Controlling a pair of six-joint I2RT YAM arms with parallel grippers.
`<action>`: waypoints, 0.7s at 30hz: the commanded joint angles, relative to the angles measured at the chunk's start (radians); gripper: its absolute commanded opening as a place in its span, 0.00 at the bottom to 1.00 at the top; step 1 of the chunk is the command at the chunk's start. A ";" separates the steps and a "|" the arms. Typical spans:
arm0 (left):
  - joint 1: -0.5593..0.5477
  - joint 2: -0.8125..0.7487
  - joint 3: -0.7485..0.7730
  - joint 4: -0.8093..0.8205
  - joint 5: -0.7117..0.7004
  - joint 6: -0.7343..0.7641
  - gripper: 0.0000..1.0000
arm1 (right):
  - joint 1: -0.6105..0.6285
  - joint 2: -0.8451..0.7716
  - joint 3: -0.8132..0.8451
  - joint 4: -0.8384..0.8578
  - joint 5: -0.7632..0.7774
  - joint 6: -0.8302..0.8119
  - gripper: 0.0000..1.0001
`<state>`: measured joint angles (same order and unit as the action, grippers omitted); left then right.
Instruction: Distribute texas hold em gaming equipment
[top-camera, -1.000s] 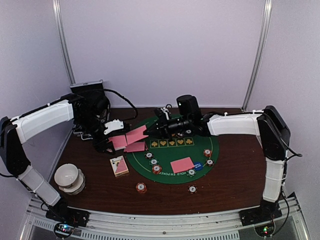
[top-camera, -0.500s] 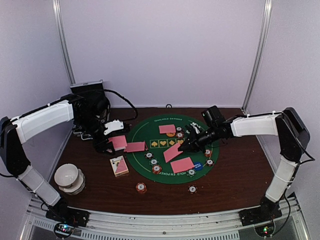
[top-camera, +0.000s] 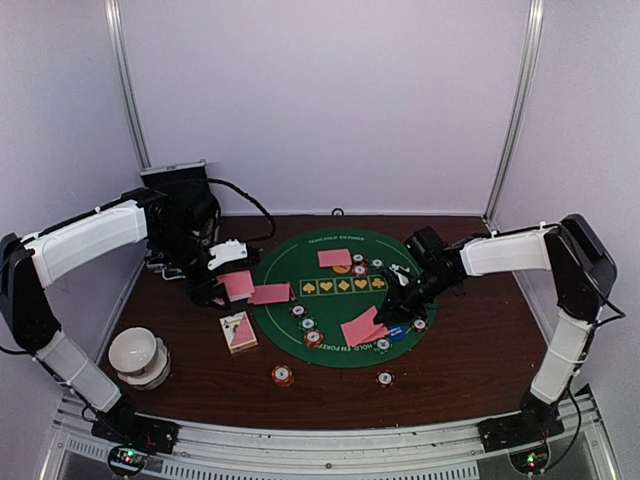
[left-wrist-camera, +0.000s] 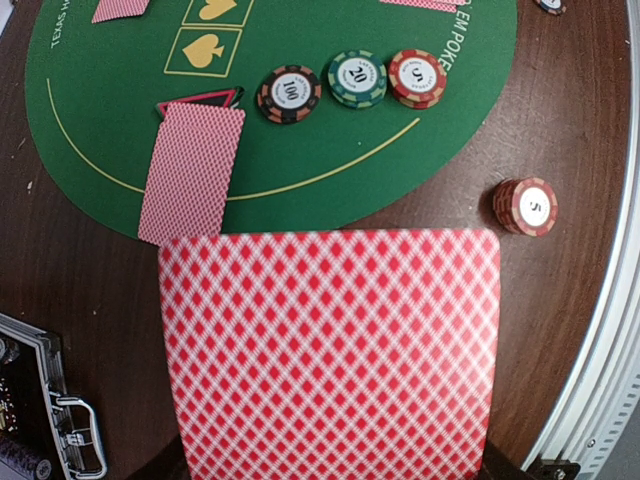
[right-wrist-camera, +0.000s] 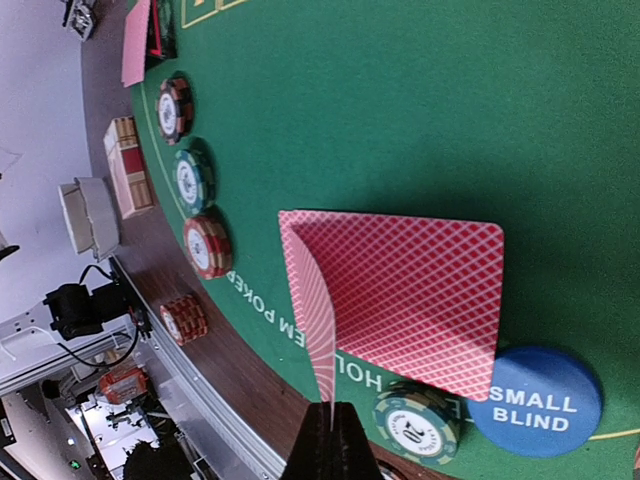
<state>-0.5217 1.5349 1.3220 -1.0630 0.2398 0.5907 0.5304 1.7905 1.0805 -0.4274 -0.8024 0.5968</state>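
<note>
The mat (left-wrist-camera: 120, 120) is green felt with a thin yellow line and yellow suit squares (left-wrist-camera: 205, 50), on a dark brown surface (left-wrist-camera: 580, 110). The cards (left-wrist-camera: 330, 350) have red-and-white diamond-lattice backs. Striped edges mark a black-and-red chip (left-wrist-camera: 290, 93), a green chip (left-wrist-camera: 358, 78) and a red chip (left-wrist-camera: 416, 77). The blind disc (right-wrist-camera: 535, 400) is blue with white letters.

card (top-camera: 362, 330) on the mat (top-camera: 290, 260), button disc (top-camera: 397, 331) just right of it; bowl (top-camera: 137, 352) off the mat, near-left.
</note>
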 joint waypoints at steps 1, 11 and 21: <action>0.000 -0.030 0.006 0.028 0.021 0.006 0.00 | -0.006 0.029 0.044 -0.064 0.083 -0.064 0.00; 0.000 -0.033 0.005 0.024 0.028 0.004 0.00 | -0.007 0.031 0.091 -0.149 0.176 -0.109 0.12; 0.000 -0.038 0.006 0.017 0.033 0.005 0.00 | -0.007 -0.032 0.154 -0.269 0.281 -0.147 0.42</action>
<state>-0.5217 1.5295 1.3220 -1.0637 0.2481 0.5907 0.5297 1.8172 1.1900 -0.6231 -0.6003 0.4717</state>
